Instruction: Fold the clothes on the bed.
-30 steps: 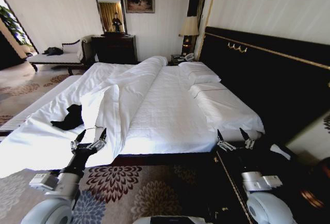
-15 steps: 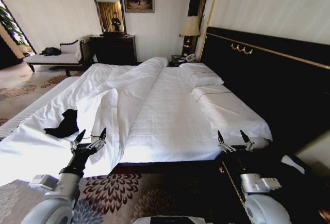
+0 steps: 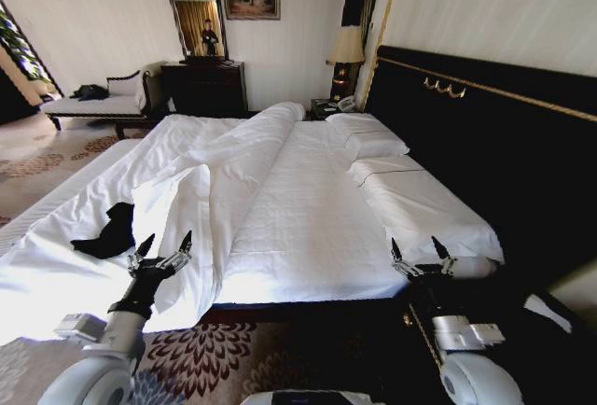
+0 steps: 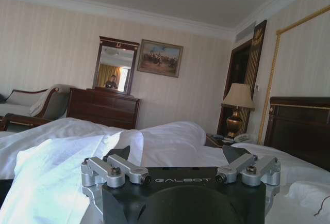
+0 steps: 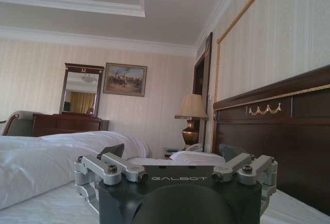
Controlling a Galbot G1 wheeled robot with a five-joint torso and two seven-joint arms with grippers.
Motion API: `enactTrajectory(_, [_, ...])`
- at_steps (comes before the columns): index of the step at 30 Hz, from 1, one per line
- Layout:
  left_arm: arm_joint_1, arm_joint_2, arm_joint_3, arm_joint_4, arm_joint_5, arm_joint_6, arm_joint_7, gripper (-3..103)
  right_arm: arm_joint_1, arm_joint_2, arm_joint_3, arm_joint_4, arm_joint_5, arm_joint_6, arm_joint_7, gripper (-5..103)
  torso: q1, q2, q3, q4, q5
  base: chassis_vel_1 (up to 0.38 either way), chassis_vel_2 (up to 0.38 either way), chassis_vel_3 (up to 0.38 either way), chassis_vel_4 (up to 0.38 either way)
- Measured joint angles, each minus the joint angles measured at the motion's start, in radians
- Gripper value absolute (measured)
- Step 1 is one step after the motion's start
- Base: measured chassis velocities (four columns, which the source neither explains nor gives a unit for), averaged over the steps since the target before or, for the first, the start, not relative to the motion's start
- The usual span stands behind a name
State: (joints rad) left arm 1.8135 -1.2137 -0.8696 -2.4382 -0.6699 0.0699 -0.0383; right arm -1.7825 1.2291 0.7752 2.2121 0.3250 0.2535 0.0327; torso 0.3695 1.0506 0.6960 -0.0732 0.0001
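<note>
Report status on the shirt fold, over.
Left gripper open, empty, at the near edge of the bed. Right gripper open by the headboard-side corner. Black T-shirt crumpled, unfolded, untouched. Rumpled duvet alongside it.

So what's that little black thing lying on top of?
The black T-shirt lies crumpled on the white duvet, near the bed's left edge, just beyond the open left gripper. The duvet hides whatever lies beneath it, and the shirt's folds hide its front.

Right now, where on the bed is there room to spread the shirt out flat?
The smooth sheet between the bunched duvet and the pillows is free. Around the black T-shirt the bedding is rumpled and crowded. The left pincer and right pincer hover open at the bed's near edge.
</note>
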Motion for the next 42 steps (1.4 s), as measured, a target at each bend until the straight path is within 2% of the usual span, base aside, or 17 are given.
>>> enactTrajectory(13, [-0.005, -0.003, 0.001, 0.005, -0.001, 0.001, 0.001, 100, 0.005, 0.0, -0.004, -0.008, -0.004, 0.0, 0.0, 100, 0.0, 0.0, 0.0, 0.0, 0.0002, 0.01, 0.032, -0.013, -0.027])
enactTrajectory(42, [0.006, -0.008, -0.002, -0.006, 0.0, 0.001, 0.002, 100, 0.006, 0.0, -0.013, -0.011, -0.01, 0.002, 0.002, 100, 0.001, 0.0, 0.0, 0.0, 0.0, 0.072, 0.167, -0.067, -0.166])
